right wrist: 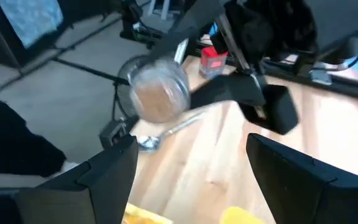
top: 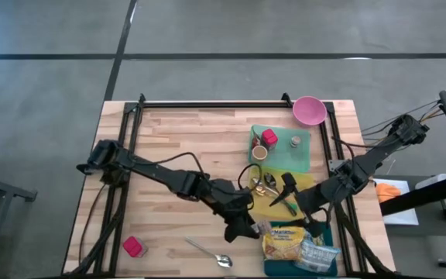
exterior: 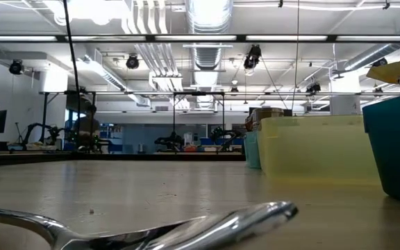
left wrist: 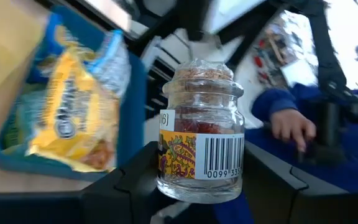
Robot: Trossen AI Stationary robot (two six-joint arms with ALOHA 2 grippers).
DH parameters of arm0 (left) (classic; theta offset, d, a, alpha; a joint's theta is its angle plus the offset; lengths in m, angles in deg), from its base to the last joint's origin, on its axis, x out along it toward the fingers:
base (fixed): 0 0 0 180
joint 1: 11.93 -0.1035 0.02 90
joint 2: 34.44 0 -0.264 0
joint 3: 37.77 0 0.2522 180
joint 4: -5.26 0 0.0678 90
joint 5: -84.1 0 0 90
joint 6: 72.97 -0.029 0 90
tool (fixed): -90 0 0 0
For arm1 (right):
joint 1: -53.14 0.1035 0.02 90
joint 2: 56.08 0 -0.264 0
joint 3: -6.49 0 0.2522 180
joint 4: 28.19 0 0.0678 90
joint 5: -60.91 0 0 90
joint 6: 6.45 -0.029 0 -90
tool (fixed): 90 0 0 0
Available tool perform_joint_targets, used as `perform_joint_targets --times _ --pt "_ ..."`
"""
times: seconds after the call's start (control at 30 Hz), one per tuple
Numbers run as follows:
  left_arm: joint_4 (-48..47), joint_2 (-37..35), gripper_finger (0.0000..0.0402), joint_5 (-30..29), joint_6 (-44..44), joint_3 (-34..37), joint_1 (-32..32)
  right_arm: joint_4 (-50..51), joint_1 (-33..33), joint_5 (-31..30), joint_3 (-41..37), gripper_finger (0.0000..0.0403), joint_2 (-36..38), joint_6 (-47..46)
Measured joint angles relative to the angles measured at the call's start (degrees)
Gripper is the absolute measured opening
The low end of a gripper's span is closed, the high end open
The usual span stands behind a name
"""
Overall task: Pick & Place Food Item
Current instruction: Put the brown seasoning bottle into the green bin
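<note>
Risk: the jar [left wrist: 201,130] is sitting high between the left claw [left wrist: 201,199] fingers, gripped only around its base, top-heavy above them. A quick swing or tilt is likely to let it rock out and drop toward the blue bin [top: 327,232] or the counter [top: 169,147].

Second risk: the right claw [right wrist: 188,180] is hanging close by, facing the jar; the two arms are crowding the same patch near the snack bag [top: 289,240].

Left claw: about half open, fingers pressing the jar's lower glass on both sides, jar upright, lifted clear of the counter.

Right claw: fingers standing wide apart, holding nothing, touching nothing.

Spoon [top: 211,254] lying nearby.
</note>
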Motion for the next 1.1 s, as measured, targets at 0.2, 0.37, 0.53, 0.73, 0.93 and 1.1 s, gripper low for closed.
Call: perform_joint_targets --times 0.2,0.37,0.53,0.73,0.93,1.1 --pt "0.98 0.00 0.0193 5.94 -1.00 0.00 -2.67 3.58 0.13 -0.19 5.28 0.0295 -3.31 5.26" --pt "1.01 0.00 0.0193 10.43 -1.32 0.12 -4.85 6.57 0.55 -1.12 10.07 0.0295 -6.67 6.17" --pt "2.72 0.00 0.0193 13.01 -2.20 0.33 -5.85 12.14 0.90 -4.26 14.52 0.0295 -10.36 7.43" --pt "3.53 -0.02 0.0193 15.02 -2.89 0.35 -6.17 13.33 1.06 -4.48 17.56 0.0295 -14.01 7.58" --pt "3.48 -0.02 0.0193 15.94 -3.42 0.42 -6.22 14.46 2.48 -7.33 20.64 0.0295 -16.10 9.29" --pt "3.43 -0.04 0.0193 16.43 -3.66 0.42 -6.22 15.43 2.67 -7.33 21.41 0.0295 -16.66 9.45"
